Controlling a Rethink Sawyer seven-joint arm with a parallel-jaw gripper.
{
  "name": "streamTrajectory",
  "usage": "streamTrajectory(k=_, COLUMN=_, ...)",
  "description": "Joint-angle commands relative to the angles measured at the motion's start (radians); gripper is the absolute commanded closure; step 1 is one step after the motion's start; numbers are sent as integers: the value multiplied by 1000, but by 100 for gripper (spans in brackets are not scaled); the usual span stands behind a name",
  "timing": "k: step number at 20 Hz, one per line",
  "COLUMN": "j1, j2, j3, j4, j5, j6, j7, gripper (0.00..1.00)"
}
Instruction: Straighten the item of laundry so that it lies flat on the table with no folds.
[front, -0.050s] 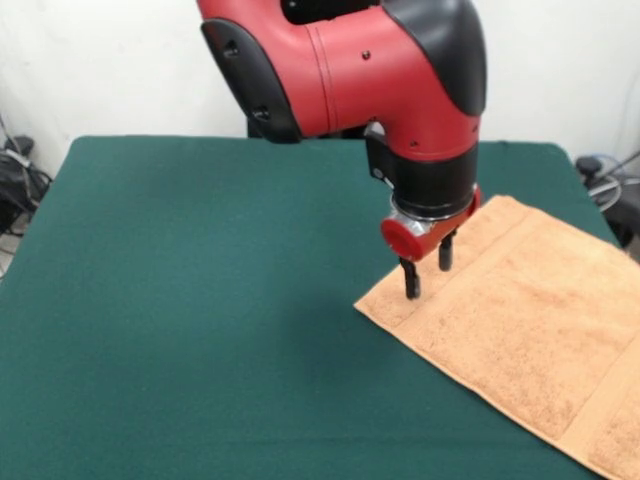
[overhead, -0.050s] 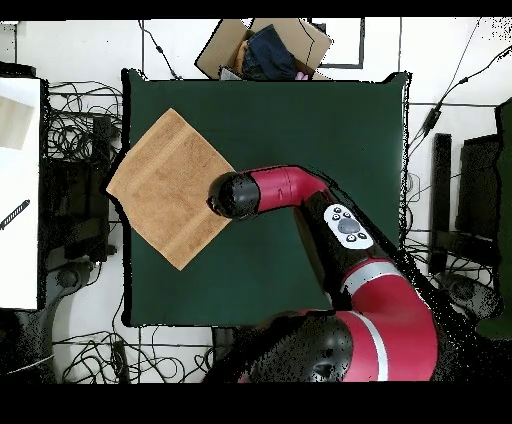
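The item of laundry (front, -0.050s: 520, 320), a peach-orange terry towel, lies spread open at the right side of the green table (front, -0.050s: 200, 300), turned like a diamond. In the overhead view the towel (overhead, -0.050s: 168, 190) looks flat, with no fold showing, and its left corner reaches just past the table's edge (overhead, -0.050s: 127, 230). My gripper (front, -0.050s: 428, 272) points straight down over the towel's corner nearest the table's middle. It is open, and nothing is between its two black fingers (front, -0.050s: 410, 282). I cannot tell whether the tips touch the cloth. From above, the arm's black wrist (overhead, -0.050s: 235, 195) hides the gripper.
An open cardboard box (overhead, -0.050s: 262, 45) holding dark cloth sits just beyond the table's top edge in the overhead view. Cables (overhead, -0.050s: 75, 125) lie around the table. A white surface (overhead, -0.050s: 20, 200) stands to the left.
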Motion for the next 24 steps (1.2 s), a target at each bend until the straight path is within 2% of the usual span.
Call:
streamTrajectory(k=1, j1=38, j2=35, j3=-92, j4=33, j5=2, j6=-60, j7=226, gripper=0)
streamTrajectory(k=15, j1=72, j2=92, j3=-151, j4=18, j5=62, j6=-26, j7=240, gripper=0)
streamTrajectory(k=24, j1=117, j2=141, j3=-203, j4=5, j5=63, j6=-100, j7=271, gripper=0)
